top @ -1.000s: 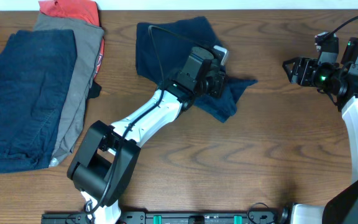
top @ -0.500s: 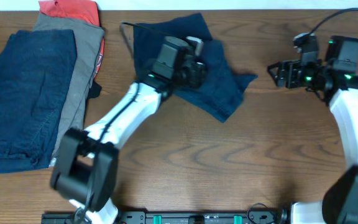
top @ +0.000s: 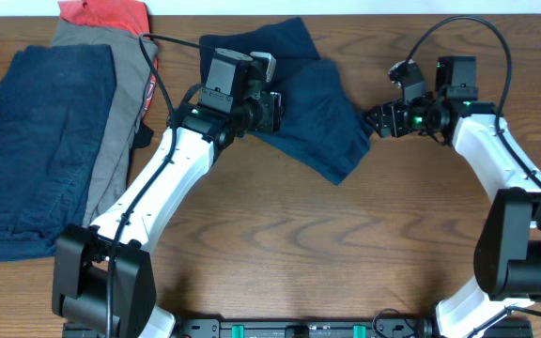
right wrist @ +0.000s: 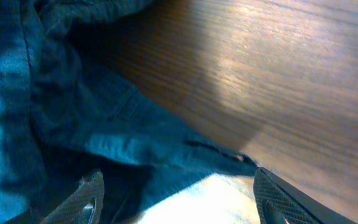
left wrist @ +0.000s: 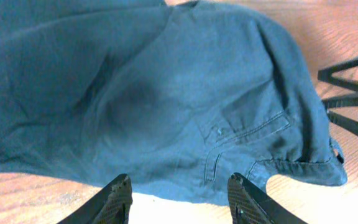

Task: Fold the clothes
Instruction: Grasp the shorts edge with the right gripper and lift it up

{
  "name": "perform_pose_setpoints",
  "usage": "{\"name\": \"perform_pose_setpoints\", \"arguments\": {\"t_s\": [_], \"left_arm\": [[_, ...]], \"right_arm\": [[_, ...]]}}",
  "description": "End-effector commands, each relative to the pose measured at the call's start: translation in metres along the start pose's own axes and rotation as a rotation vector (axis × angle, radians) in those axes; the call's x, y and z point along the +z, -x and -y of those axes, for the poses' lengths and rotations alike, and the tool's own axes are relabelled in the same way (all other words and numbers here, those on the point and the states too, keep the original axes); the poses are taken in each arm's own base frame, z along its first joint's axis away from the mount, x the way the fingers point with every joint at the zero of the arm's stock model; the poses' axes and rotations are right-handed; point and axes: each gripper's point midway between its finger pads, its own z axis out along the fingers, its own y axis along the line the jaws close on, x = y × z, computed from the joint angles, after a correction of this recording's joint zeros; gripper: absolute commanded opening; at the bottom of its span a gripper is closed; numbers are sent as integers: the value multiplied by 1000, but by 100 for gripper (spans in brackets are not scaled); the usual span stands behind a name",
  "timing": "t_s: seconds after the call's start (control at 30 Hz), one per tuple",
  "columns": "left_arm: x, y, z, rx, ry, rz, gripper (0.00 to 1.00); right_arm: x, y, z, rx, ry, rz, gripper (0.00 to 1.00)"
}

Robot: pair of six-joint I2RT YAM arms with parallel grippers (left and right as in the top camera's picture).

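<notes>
Navy garment beneath left hand, corner at right hand

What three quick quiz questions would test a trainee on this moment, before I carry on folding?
1. True or false: the left hand is shut on the crumpled navy blue cloth garment.
2. The open right hand sits at: A) that garment's corner; B) the table's near edge; C) the left arm's base.
3. What colour is the item lying farthest from the robot in the pile of folded clothes?
Key: 1 false, its fingers stand apart over the garment's edge; 2 A; 3 red.
</notes>
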Motion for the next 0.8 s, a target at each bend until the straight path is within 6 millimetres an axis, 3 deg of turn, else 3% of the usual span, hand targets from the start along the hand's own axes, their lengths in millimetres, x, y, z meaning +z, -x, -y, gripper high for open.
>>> {"name": "perform_pose_setpoints", "arguments": {"t_s": [0.0,0.13,0.33,0.47,0.53,0.67,0.77], "left_arm": [[-3,1,2,23,-7,-4,52],[-3,-1,1,41,-5,-13,52],[-3,-7,0,67,0,-37,52],[-3,-8,-1,80,1,-40,52],[-3,-8,-1,80,1,-40,52],[-3,-8,-1,80,0,-40,52],[-3,-8,-1,80,0,-40,52]], "right_arm": [[11,5,-4,-64,5,6,73],[27,6,-1,-116,-6,12,73],[38,-8,-1,-295,5,-33,85],[41,-7,1,-346,4,-27,82],[45,-7,3,-348,2,-21,73],[55,-11,4,-317,23,-23,24],[58,-15,2,-251,43,-28,4]]}}
